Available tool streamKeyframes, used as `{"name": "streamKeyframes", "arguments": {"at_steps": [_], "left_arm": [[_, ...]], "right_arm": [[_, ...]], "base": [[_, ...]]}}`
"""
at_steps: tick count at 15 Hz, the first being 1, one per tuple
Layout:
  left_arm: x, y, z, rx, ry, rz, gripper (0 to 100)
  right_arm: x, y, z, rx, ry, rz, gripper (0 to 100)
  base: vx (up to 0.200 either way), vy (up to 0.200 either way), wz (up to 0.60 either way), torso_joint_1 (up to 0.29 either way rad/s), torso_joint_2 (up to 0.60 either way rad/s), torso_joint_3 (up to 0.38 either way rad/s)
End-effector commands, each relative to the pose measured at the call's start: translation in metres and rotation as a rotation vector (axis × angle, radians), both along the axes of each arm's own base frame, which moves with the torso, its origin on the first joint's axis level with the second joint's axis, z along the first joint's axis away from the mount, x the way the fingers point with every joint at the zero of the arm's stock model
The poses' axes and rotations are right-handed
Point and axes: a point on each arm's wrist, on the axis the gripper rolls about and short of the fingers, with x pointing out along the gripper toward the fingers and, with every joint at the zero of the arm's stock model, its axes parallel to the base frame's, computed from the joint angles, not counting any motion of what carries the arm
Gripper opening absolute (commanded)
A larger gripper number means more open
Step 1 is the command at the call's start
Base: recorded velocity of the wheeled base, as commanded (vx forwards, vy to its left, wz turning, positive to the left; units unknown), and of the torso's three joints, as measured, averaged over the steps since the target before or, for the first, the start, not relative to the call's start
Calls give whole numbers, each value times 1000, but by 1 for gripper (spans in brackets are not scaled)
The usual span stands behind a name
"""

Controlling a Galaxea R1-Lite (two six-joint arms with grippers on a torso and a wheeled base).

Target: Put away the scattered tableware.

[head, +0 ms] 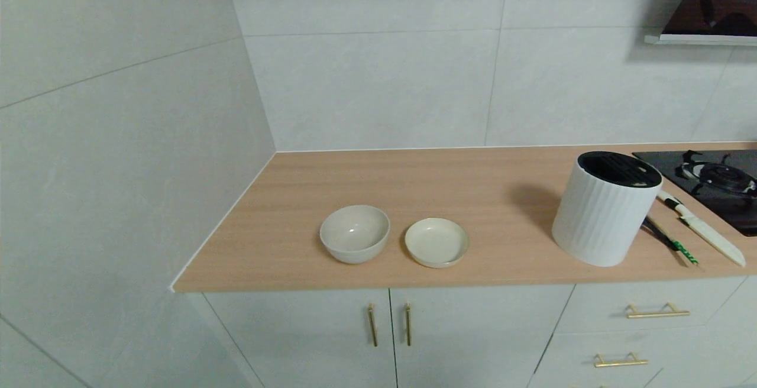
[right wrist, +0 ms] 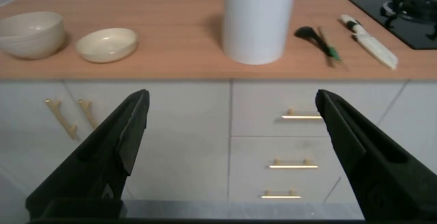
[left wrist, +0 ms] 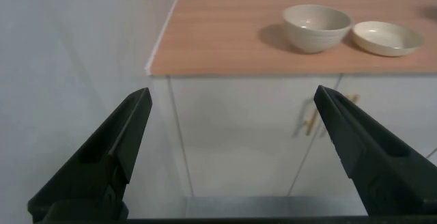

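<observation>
Cream ceramic bowl (head: 355, 233) and shallow dish (head: 436, 241) sit side by side near the wooden counter's (head: 473, 187) front edge. Both look rigid, slippery and breakable; a rim pinch seems safest. Left gripper (left wrist: 232, 94) and right gripper (right wrist: 231, 95) hang wide open, empty.

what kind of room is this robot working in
Most likely a home kitchen: a wooden countertop over white cabinets, a gas hob at its right end with a range hood above, and a bowl and shallow dish on it.
</observation>
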Motion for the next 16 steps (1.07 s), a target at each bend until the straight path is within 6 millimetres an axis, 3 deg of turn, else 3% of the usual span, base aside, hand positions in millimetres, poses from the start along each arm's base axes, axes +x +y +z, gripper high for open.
{"name": "streamKeyframes", "arguments": {"at_steps": [1, 12, 16], "left_arm": [[0, 0, 0, 0, 1, 1, 100], [0, 0, 0, 0, 1, 1, 100], [0, 0, 0, 0, 1, 1, 100]], "right_arm": [[0, 0, 0, -2, 1, 1, 100], [0, 0, 0, -2, 1, 1, 100], [0, 0, 0, -2, 1, 1, 100]], "base": [[0, 0, 0, 0, 0, 0], [0, 0, 0, 0, 0, 0], [0, 0, 0, -130, 288, 160]]}}
